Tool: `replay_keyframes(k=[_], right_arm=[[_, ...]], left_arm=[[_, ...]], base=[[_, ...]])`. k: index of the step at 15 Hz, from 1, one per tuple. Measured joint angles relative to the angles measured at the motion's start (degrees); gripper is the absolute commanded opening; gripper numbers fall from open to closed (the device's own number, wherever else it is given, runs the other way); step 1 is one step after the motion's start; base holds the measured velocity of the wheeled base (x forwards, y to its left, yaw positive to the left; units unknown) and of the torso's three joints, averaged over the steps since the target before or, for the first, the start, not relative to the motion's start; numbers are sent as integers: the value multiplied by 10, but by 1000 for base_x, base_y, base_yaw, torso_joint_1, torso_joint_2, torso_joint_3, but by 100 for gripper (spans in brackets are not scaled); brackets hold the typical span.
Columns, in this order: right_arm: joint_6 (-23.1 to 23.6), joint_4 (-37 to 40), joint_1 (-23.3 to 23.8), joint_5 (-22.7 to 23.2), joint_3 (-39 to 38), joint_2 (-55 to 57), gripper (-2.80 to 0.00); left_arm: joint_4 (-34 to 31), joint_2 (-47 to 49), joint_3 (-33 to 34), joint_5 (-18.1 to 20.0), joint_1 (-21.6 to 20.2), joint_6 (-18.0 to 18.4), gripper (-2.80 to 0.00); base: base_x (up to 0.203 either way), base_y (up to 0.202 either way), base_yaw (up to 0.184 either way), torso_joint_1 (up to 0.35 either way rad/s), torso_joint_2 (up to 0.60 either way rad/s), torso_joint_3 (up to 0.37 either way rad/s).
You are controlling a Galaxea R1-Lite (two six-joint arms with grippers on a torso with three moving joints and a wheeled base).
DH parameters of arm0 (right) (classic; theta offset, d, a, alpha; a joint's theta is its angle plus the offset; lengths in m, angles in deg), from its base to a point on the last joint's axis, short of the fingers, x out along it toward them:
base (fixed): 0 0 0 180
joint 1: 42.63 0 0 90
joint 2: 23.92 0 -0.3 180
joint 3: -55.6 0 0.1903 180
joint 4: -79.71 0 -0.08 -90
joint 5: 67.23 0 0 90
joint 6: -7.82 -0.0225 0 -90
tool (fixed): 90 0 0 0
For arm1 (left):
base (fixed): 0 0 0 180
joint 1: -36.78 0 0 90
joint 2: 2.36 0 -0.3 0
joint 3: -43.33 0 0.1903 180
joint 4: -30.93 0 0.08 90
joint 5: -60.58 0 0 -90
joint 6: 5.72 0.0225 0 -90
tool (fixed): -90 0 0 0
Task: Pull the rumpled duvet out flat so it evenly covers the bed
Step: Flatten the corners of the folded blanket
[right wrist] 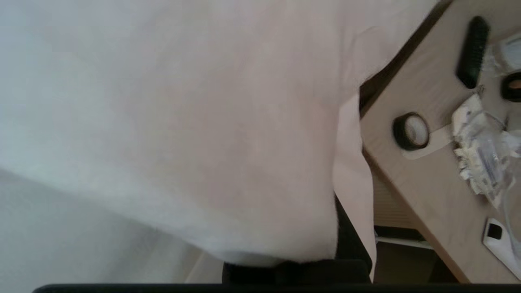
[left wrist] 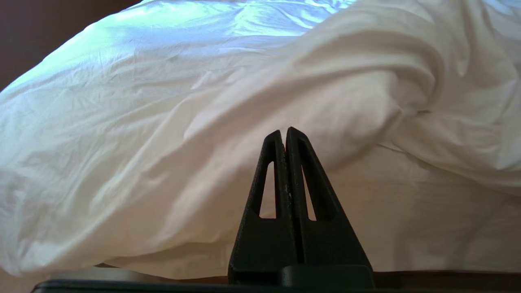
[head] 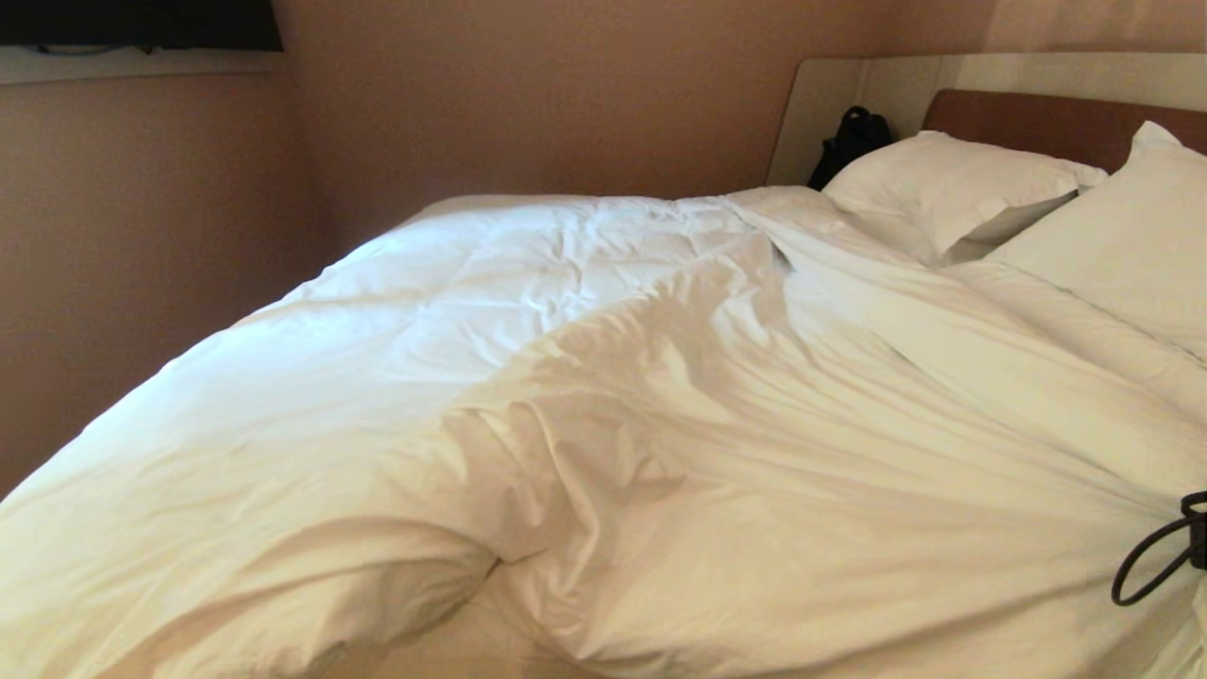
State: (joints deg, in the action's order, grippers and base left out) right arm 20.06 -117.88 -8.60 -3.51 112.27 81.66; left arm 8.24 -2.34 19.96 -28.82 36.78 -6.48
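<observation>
Beige walls close off the upper left of the head view, and below them the bed (head: 1047, 118) runs diagonally, its brown headboard and two white pillows (head: 952, 189) at the upper right. You see the duvet (head: 603, 396) filling almost everything else, bunched into a tall ridge that climbs from the lower centre toward the pillows, with folds fanning out from the right edge of the frame. That fan matters to you: the creases converge on the right gripper (head: 1196, 528), which sits at the far right edge, mid-low, with only a dark bit of it and a cable loop showing. Its jaws are pressed together, and the right wrist view, smothered in white cloth beside a wooden side table (right wrist: 431, 195), suggests they pinch the duvet, though the fingertips are hidden. So the slack lies to the left and upward of that hand; judging by the fold lines, your pull should go rightward, across the ridge. The left gripper (left wrist: 285, 132) hangs parked low before the near edge, fingers pressed together on nothing
</observation>
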Motion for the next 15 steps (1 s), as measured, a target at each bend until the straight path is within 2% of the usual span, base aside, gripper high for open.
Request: replay_keyframes(k=[4,7,11,15], right_arm=[[-7,33,40,25,72,-69,-280],[-16,84,74,57,156,-124,-280],[-18,189,136,96,259,-158,-280],[-17,305,188,102,331,-148,-280]], left_arm=[[0,0,0,0,0,0,-280],[0,0,0,0,0,0,-280],[0,0,0,0,0,0,-280],[0,0,0,0,0,0,-280]], base=[[0,0,0,0,0,0],[0,0,0,0,0,0],[0,0,0,0,0,0],[0,0,0,0,0,0]])
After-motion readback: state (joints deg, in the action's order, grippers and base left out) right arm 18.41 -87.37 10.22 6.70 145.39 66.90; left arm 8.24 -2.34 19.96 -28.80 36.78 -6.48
